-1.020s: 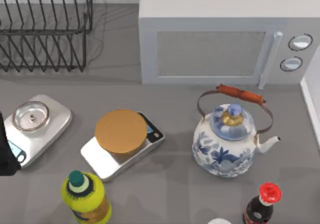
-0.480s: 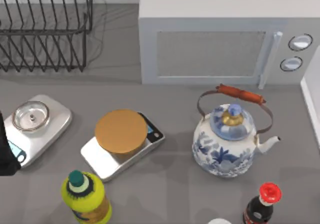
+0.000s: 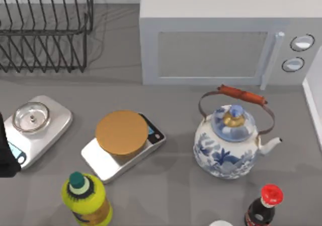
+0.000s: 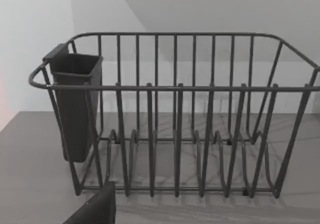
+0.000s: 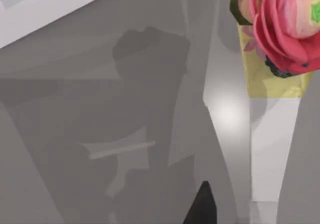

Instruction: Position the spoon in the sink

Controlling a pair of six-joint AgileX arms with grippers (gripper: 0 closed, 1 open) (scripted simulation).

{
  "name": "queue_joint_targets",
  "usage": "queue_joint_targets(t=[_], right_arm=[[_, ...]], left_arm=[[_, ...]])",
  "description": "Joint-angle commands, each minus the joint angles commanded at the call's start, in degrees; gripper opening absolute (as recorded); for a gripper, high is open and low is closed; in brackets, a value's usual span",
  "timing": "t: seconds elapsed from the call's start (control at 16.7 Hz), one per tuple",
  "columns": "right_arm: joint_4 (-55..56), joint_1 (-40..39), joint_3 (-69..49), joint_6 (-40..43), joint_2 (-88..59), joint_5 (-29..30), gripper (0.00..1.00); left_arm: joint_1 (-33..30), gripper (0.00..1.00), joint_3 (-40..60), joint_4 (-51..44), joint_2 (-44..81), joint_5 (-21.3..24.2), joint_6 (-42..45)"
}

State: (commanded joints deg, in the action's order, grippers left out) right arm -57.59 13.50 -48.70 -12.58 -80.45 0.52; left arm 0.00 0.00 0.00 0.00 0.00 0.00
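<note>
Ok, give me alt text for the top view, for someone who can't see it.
A blue-and-white porcelain kettle stands before a white microwave on a grey counter; left of it, a round orange disc rests on a silver scale, with a black wire dish rack behind.

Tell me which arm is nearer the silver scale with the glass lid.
Left. The left arm sits at the table's left edge, beside the scale; the right arm looks toward a pink flower elsewhere.

The top view looked down at a slant on the table (image 3: pixel 181 92). The left wrist view faced the dish rack (image 4: pixel 175 114) level and close; both shared that rack (image 3: pixel 45 29). The right wrist view looked closely at a pink flower (image 5: pixel 285 24).
</note>
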Motion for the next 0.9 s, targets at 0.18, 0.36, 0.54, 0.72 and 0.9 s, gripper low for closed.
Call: queue_joint_targets(t=[0.18, 0.36, 0.54, 0.72, 0.9], right_arm=[[-5.75, 0.01, -3.89, 0.16, 2.95, -0.02, 0.0], [-6.54, 0.0, -4.51, 0.19, 3.56, -0.02, 0.0], [-6.37, -0.05, -4.34, 0.09, 3.33, -0.05, 0.0], [-7.42, -0.07, -7.74, -0.18, 0.87, -0.01, 0.0], [-9.84, -0.43, -15.98, -0.53, -4.91, 0.07, 0.0]], left_arm=[[0.0, 1.0, 0.0, 0.0, 0.0, 0.0, 0.0], [0.0, 1.0, 0.0, 0.0, 0.0, 0.0, 0.0], [0.0, 1.0, 0.0, 0.0, 0.0, 0.0, 0.0], [0.0, 1.0, 0.0, 0.0, 0.0, 0.0, 0.0], [0.0, 1.0, 0.0, 0.0, 0.0, 0.0, 0.0]])
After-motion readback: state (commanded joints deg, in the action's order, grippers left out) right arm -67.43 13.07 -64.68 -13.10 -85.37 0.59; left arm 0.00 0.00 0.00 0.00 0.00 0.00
